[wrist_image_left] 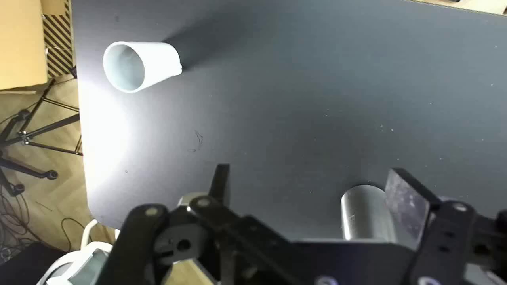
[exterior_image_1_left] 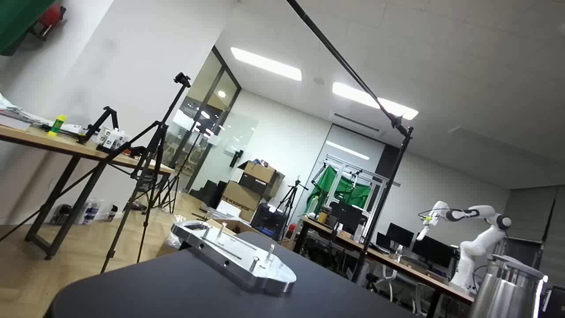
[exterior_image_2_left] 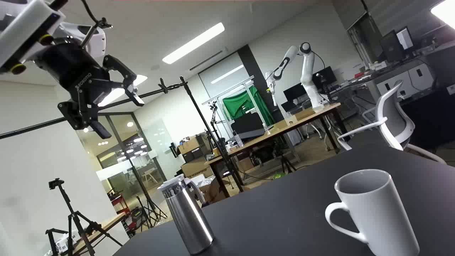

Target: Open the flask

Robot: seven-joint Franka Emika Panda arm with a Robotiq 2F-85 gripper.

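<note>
The flask is a silvery steel cylinder with a pale lid and a side handle. It stands upright on the dark table (exterior_image_2_left: 270,224) in an exterior view (exterior_image_2_left: 189,217). Its upper part shows at the lower right in an exterior view (exterior_image_1_left: 507,291). In the wrist view, part of its steel body (wrist_image_left: 366,213) shows near the right finger, and the gripper hides the rest. My gripper (exterior_image_2_left: 121,116) is open and empty, above the flask and apart from it. In the wrist view, its fingers (wrist_image_left: 311,186) are spread wide.
A white mug (exterior_image_2_left: 380,213) stands on the table with its handle toward the flask; it also shows in the wrist view (wrist_image_left: 158,63). A flat metal plate with upright pins (exterior_image_1_left: 238,256) lies on the table. A white chair (exterior_image_2_left: 385,117) stands beyond the table edge.
</note>
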